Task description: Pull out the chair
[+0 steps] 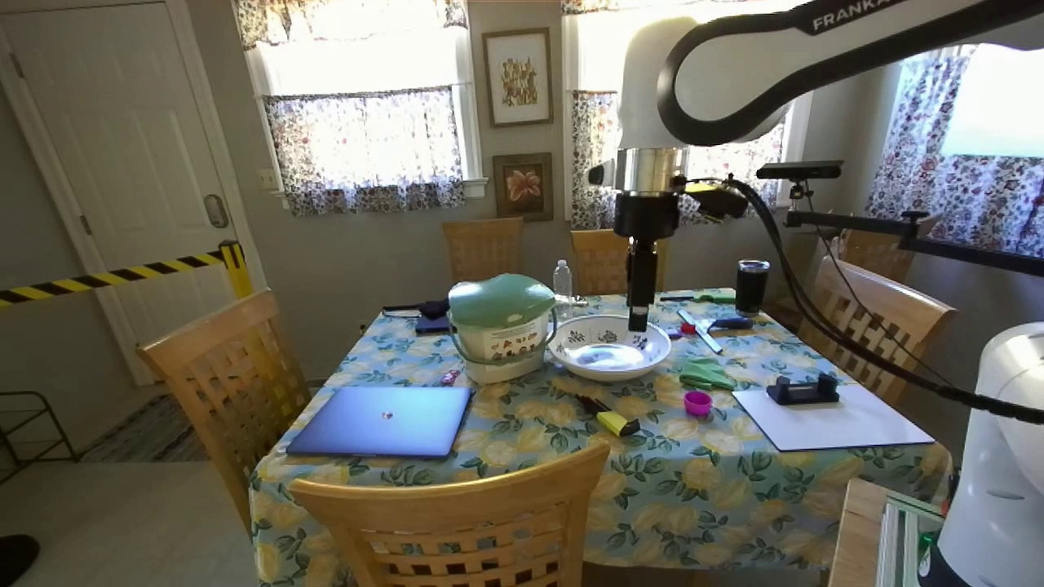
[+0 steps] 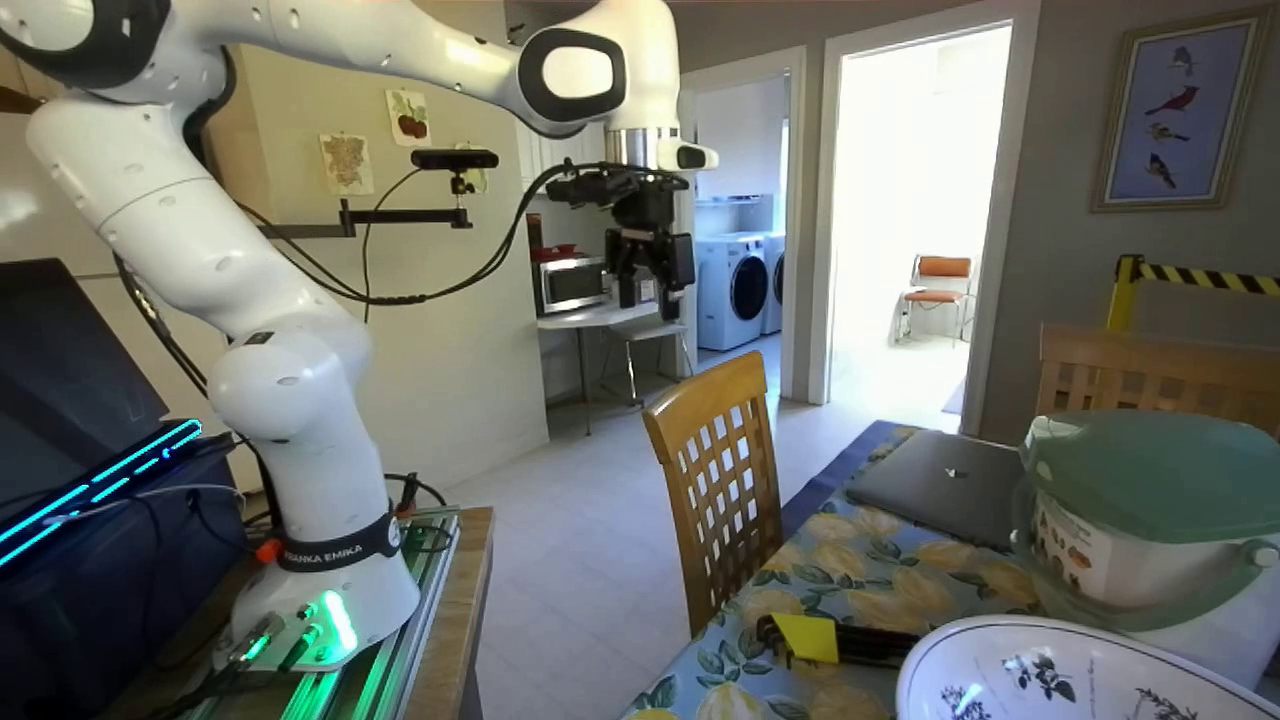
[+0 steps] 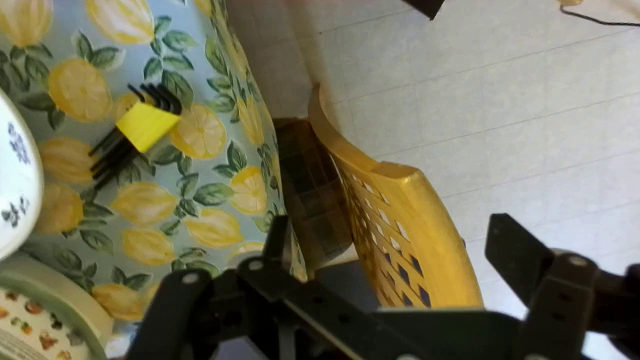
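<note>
Wooden chair at the edge of the lemon-print table; gripper hangs higher than its top rail, fingers well apart. Bucket lidded, contents hidden, just beside a wide bowl, its bottom in plain sight. Pink cup seen only in an exterior view, likewise a washing machine.
</note>
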{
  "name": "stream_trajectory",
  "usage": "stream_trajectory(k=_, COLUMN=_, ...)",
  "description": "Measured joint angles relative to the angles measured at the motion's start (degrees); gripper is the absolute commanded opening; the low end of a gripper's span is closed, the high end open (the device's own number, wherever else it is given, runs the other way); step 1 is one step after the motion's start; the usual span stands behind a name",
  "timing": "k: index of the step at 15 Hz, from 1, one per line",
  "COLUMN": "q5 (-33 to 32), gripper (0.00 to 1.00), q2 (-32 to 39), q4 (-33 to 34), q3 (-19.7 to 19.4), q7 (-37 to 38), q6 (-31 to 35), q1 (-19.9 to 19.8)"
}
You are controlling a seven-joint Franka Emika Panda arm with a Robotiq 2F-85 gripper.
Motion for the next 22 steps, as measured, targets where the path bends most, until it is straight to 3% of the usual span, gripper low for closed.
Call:
stream_trajectory(k=8, q5=-6.97, gripper=1.00, q2=3.48, q4=-6.99, q3=11.48, q7=4.51, q6=23.47, q1=6.58)
stream_trajectory(k=16, q5=-6.94, gripper=1.00, q2=4.84, q4=-7.04, q3=11.51, q7=5.73, q6=23.15, q1=7.97)
stream_trajectory(k=22, q5=-6.09, gripper=1.00, q2=12.10, q4=-6.45, q3=12.95, q7=7.70, q6=25.38, q1=10.80)
